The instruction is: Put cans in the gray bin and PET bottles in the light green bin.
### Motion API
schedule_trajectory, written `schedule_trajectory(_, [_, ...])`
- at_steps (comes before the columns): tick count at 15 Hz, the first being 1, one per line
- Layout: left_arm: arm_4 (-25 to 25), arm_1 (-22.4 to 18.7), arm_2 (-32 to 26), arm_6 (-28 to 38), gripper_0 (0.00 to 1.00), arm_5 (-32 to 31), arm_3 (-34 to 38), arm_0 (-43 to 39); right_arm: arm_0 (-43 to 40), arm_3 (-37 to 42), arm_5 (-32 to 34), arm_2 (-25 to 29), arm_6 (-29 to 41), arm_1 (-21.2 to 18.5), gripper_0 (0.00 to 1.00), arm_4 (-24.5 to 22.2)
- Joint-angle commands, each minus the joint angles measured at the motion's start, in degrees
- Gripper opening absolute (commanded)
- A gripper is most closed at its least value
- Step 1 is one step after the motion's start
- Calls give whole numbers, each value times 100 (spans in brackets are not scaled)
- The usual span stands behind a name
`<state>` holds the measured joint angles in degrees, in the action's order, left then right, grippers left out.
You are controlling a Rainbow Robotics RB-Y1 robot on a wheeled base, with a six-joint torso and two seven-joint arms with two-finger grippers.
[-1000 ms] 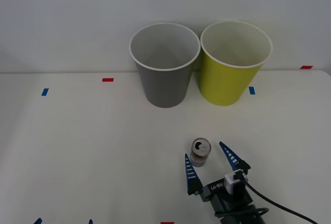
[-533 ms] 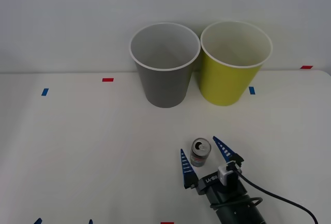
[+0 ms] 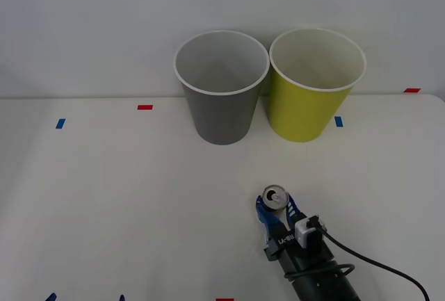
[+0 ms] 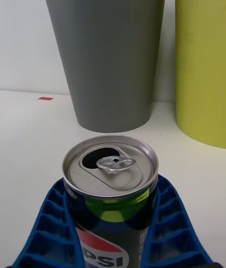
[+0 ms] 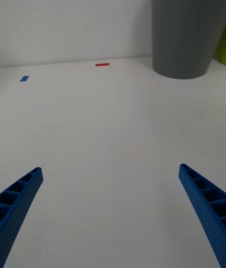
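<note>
Status: grasp looks made, nothing binned yet. My right tool is pinching the can, one blue finger against each side of the body, as the right wrist view shows. The can stands upright on the bench, near side, right of centre, well apart from both bins.

Left to do, as I judge it: lift, carry to the gray bin, release over its mouth. The gray bin sits at the far edge of the bench, touching or just beside the light green bin on its right; I cannot tell which. What I can see of both insides is pale and bare. No PET bottle on the bench that I can see, so the green one may get nothing.

The can: small, short, silver top, pull-tab opening already punched, tab lying flat. Dark body with a red-white-blue Pepsi mark low down and a green patch under the rim. No dents on the visible side.

My left tool is spread wide, idle, low over bare bench at the near left.
</note>
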<state>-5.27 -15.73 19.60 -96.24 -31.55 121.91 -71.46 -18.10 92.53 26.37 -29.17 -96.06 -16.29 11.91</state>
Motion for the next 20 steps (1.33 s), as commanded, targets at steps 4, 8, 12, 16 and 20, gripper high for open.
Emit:
schedule_trajectory(4, [0,0,0,0,100,0,0,0,-167,600,-642,35,8,-58,1,40])
schedule_trajectory(8, [0,0,0,0,100,0,0,0,-677,2568,-2690,263,26,-217,1,40])
schedule_trajectory(12, [0,0,0,0,100,0,0,0,-782,4203,-4887,483,113,29,1,-22])
schedule_trajectory(16, [0,0,0,0,100,0,0,0,-492,5082,-6302,579,254,302,0,-110])
schedule_trajectory(20, [0,0,0,0,100,0,0,0,220,5680,-7331,834,412,539,0,145])
